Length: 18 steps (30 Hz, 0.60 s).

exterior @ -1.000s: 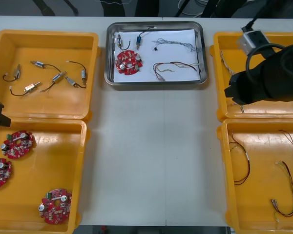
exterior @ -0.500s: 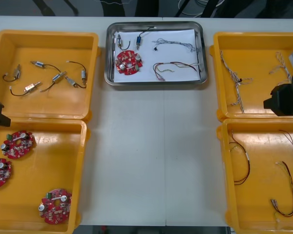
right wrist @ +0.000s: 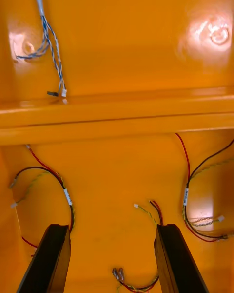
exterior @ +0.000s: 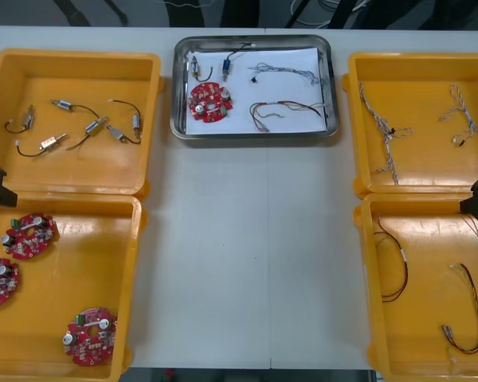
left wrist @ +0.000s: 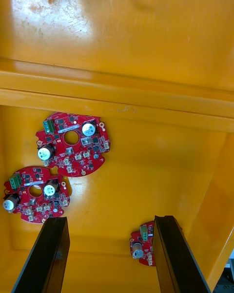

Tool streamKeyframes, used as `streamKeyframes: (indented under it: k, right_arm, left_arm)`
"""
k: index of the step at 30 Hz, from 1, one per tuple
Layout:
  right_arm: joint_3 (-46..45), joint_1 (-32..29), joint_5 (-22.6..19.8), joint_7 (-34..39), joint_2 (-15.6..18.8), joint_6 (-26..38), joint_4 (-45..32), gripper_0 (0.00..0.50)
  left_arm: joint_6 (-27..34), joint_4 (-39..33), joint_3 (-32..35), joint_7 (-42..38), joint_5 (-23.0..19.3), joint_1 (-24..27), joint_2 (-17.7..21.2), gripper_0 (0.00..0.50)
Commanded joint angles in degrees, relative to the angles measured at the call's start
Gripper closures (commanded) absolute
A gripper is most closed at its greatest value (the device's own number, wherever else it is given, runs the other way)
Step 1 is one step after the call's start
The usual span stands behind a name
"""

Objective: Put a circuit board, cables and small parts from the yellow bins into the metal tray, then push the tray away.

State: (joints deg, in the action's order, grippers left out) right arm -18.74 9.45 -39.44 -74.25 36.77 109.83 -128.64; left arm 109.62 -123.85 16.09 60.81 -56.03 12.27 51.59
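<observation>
Front view: metal tray (exterior: 255,135) sits between the two far yellow bins (exterior: 72,57), close to the far edge of the table (exterior: 247,263). It is white inside.

Tray contents:
- one round red circuit board (exterior: 209,102)
- two small metal parts (exterior: 195,67) with leads
- a twisted cable (exterior: 285,73)
- a red and yellow cable (exterior: 285,109)

Stock in the bins:
- far left: loose parts (exterior: 88,127)
- near left: three spare boards (exterior: 30,235)
- far right: twisted cables (exterior: 385,131)
- near right: red and yellow cables (exterior: 462,318)

Left gripper (left wrist: 111,219): hangs over the near left bin. Its fingers stand apart with nothing between them. Two spare boards lie beyond the fingertips, and a third is half hidden behind one finger.

Right gripper (right wrist: 113,229): hangs over the near right bin. Its fingers stand apart and it holds nothing. Cable ends lie on the bin floor below, untouched.

Progress, as a judgement: loading looks complete, since the tray holds one of each kind. Both arms are out at the sides, well apart from the tray. The tray is already near the far edge, so I cannot tell from this moment whether the push is done. If it is not, that push is the one step left, and it needs an arm brought in to the tray's near rim.
</observation>
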Motion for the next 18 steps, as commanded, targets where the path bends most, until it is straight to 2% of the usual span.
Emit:
streamKeyframes:
  k: [1,18]
  right_arm:
    - [-2.3,-2.2,-0.7,-2.0,2.2,0.2,-1.7,0.0]
    - [-2.2,-2.7,-1.6,-1.7,2.3,0.2,-1.7,0.0]
  left_arm:
    - [0.4,-1.5,1.5,0.9,0.5,-0.8,2.6,0.0]
    - [0.4,-1.5,1.5,0.9,0.5,-0.8,2.6,0.0]
